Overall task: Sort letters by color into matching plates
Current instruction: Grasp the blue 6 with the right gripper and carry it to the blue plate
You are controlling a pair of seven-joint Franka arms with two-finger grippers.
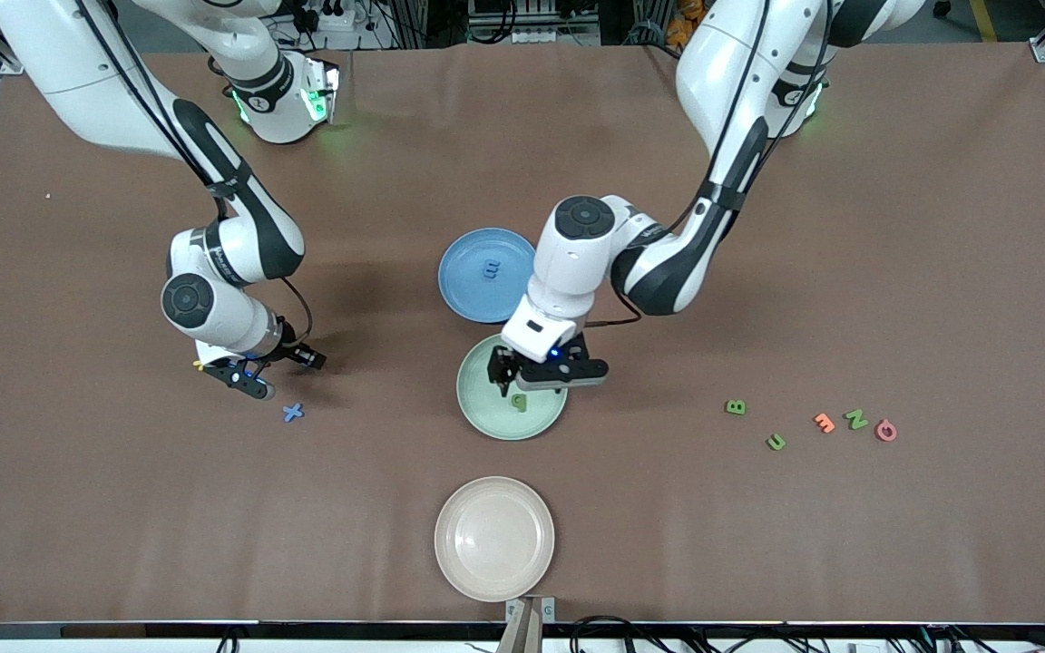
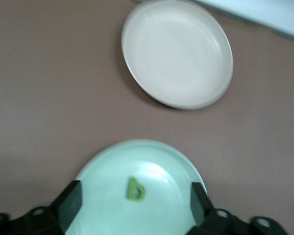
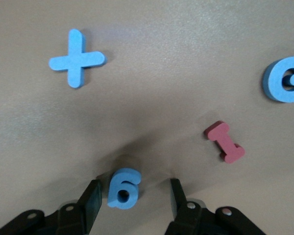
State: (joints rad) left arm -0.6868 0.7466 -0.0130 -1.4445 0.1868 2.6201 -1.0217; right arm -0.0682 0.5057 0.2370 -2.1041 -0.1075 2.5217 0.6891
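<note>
Showing, nearest the front camera, a cream plate (image 1: pixel 493 539): round, shallow, matte, lying bare and well apart from both grippers.

Hovering the left gripper (image 2: pixel 135 192) high over the pale green plate (image 1: pixel 486 422), fingers (image 2: pixel 71 196) spread wide and gripping nothing. Leaving a green letter (image 1: pixel 519 401) lying flat in the plate, directly under the gap between the fingers.

Straddling a blue 6 (image 3: pixel 122 188) on the table with the right gripper (image 3: pixel 134 188), one finger just beside the piece, the other apart from it, not yet pinching. Lying near this gripper: a blue plus (image 3: pixel 77 58), a dark red I (image 3: pixel 224 142) and a blue G (image 3: pixel 284 81).

Judging the foam pieces to be very light, soft and slightly springy, with matte, non-slippery faces; likely best pinched gently across the flat cut edges, at the widest solid part, avoiding thin strokes that could buckle.

Resting well away from the left gripper, toward the left arm's end of the table: a green B (image 1: pixel 736 407), U (image 1: pixel 776 442) and N (image 1: pixel 855 419).

Holding one blue letter (image 1: pixel 492 268), farthest from the front camera, in the blue plate (image 1: pixel 463 272).
</note>
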